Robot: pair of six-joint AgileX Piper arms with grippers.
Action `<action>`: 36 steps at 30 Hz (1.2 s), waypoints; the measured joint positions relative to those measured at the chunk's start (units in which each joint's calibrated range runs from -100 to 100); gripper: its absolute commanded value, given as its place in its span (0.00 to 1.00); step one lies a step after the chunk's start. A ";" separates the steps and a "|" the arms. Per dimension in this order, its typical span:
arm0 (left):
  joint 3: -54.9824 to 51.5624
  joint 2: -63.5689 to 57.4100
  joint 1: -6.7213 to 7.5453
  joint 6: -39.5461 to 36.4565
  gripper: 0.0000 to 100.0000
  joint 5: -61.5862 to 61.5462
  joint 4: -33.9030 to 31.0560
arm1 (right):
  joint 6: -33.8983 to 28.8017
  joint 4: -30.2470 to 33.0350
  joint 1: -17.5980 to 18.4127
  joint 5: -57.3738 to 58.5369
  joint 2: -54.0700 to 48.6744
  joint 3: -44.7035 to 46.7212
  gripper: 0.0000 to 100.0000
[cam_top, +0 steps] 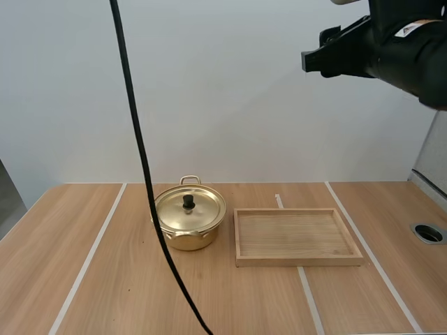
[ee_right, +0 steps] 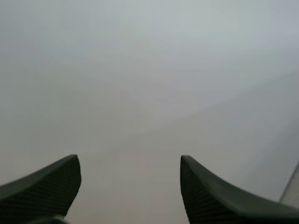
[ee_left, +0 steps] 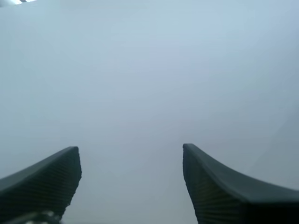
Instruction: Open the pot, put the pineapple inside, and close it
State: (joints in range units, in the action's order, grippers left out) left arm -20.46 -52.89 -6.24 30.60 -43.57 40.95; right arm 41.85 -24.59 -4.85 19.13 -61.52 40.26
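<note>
The left end effector [ee_left: 131, 186] is held released, its ribbed fingers [ee_left: 46, 182] spread with nothing between them; the right end effector [ee_right: 128, 186] is likewise spread and empty. In the high view the right arm [cam_top: 412, 49] is held high above the surface [cam_top: 105, 293], well apart from the pot [cam_top: 183, 241], which is set left of centre with its lid [cam_top: 202, 209] on, handles lined near to far. The wooden tray [cam_top: 297, 259] is laid just right of it, long axis left to right.
</note>
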 measured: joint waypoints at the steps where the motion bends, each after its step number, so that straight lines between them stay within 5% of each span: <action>1: -2.32 -2.07 0.00 0.52 1.00 -0.26 0.00 | 0.00 -1.77 0.00 -4.06 -0.55 0.96 1.00; 9: -17.76 -18.62 -0.06 -0.64 1.00 -1.69 0.34 | 0.19 -17.11 0.30 0.73 -1.56 2.66 1.00; 14: -24.26 -28.11 -0.06 -3.10 1.00 -6.38 0.33 | 6.64 -18.67 0.66 4.28 -3.26 3.15 1.00; 18: -28.23 -33.31 0.02 -6.16 1.00 4.74 -0.51 | 11.12 -18.76 0.66 1.57 -6.20 5.13 1.00; 24: -38.74 -35.59 3.23 -8.28 1.00 26.15 -4.11 | 18.44 -19.03 0.66 -5.41 -14.75 13.71 1.00; 30: -52.79 -39.70 6.58 -8.49 1.00 28.83 -7.01 | 20.45 -19.14 0.66 -4.44 -22.25 22.28 1.00; 36: -60.11 -42.96 8.20 -8.59 1.00 29.24 -9.34 | 20.57 -20.35 0.66 -2.63 -25.66 26.53 1.00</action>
State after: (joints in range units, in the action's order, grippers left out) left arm -80.57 -95.84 1.95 22.00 -14.33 31.60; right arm 62.42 -44.94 -4.19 16.50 -87.17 66.80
